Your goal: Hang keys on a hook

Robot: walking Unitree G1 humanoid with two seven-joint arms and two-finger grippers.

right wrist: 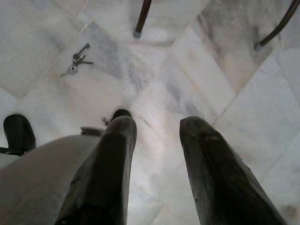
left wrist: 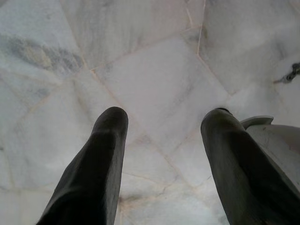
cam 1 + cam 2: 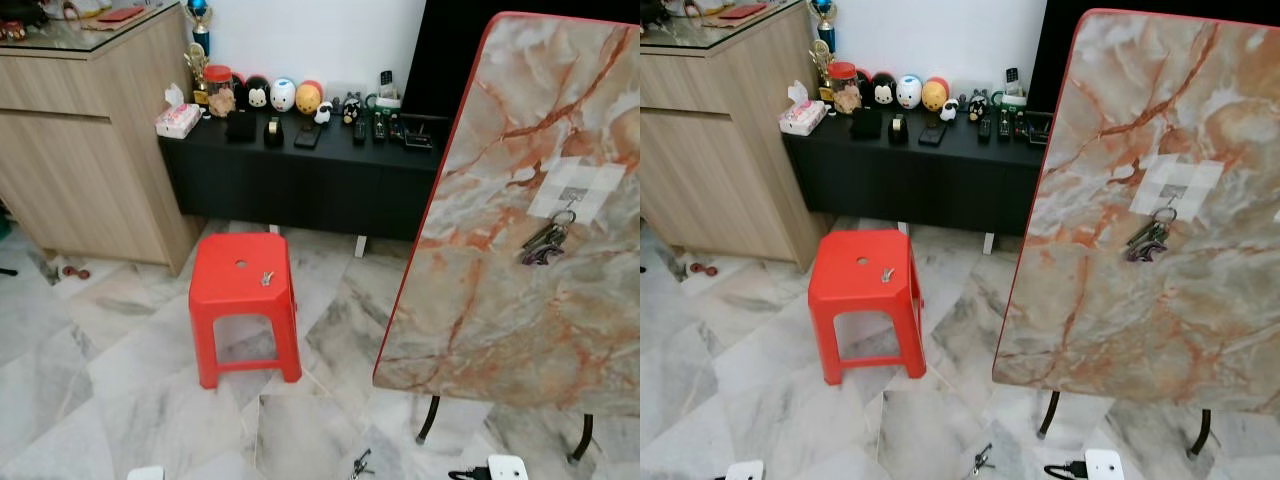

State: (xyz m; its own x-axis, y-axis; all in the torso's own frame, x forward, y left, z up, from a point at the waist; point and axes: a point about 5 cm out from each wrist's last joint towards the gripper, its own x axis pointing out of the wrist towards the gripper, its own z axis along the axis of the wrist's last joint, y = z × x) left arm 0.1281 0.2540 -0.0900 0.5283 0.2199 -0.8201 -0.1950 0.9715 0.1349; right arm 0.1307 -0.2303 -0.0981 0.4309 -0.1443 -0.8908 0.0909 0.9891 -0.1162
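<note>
L pincer [image 2: 164,136] wide open, empty, over marble floor [image 3: 100,370]. Small key [image 3: 266,278] on red stool [image 3: 243,290] at 9 o'clock; key bunch [image 3: 546,243] hangs on tipped-up marble desk [image 3: 500,300] at 3. Keys [image 1: 76,60] on floor at 6. R pincer [image 1: 157,136] open, empty.

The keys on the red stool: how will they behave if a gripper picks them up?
The keys look small and flat on the red stool, so probably light but hard to pinch. The smooth plastic seat may let them slide when pushed.
</note>
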